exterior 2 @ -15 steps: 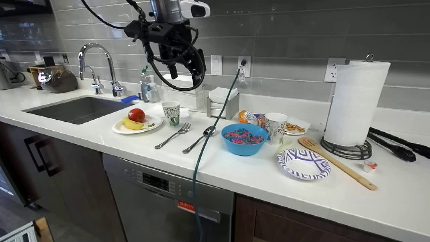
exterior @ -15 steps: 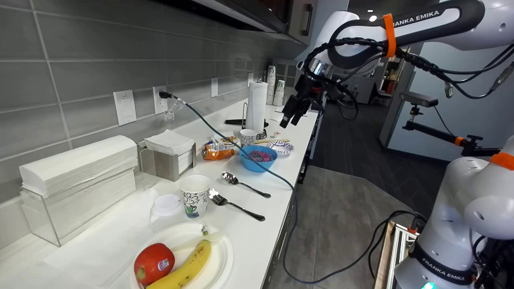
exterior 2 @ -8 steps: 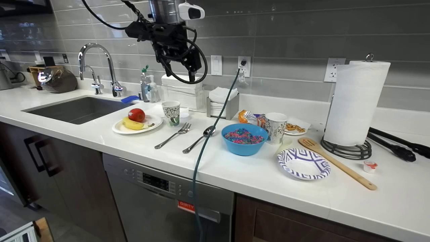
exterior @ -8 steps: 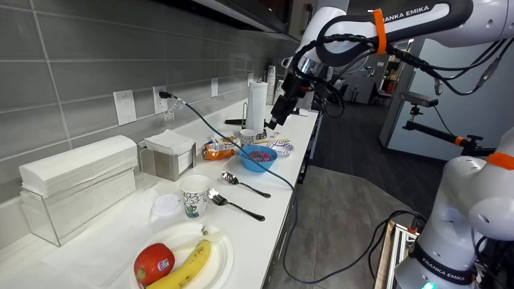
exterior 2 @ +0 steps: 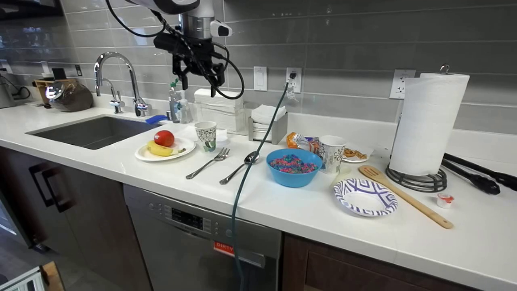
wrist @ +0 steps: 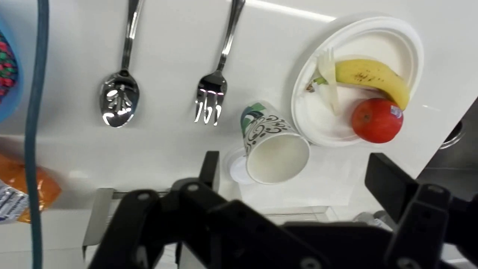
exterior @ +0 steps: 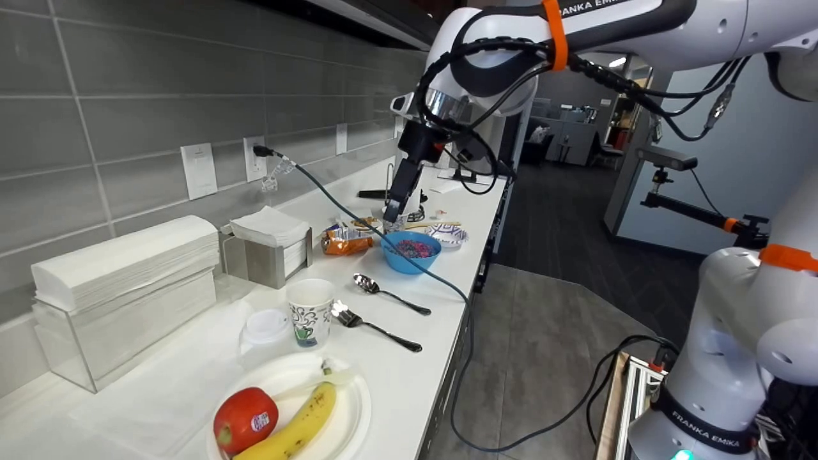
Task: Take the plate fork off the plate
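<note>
The plate fork (wrist: 331, 87) is small, pale and translucent. It lies on the left part of the round white plate (wrist: 384, 39), across the stem end of a banana (wrist: 368, 73), with its tines near the rim. A red fruit (wrist: 377, 121) lies beside the banana. The plate shows in both exterior views (exterior: 360, 418) (exterior 2: 163, 158), where the fork is hard to make out. My gripper (wrist: 295, 164) is open with nothing between its fingers. In both exterior views it hangs well above the counter (exterior: 393, 216) (exterior 2: 199, 89), apart from the plate.
A patterned paper cup (wrist: 267, 129) stands close beside the plate. A larger metal fork (wrist: 213, 84) and a spoon (wrist: 120, 95) lie on the counter. A blue bowl (exterior 2: 294, 178) and a hanging cable (exterior 2: 247, 169) are farther along. Napkin holders (exterior: 268, 262) line the wall.
My gripper has moved left in both exterior views and is lower in the view along the counter. The gripper has also turned somewhat. The objects on the counter have not moved.
</note>
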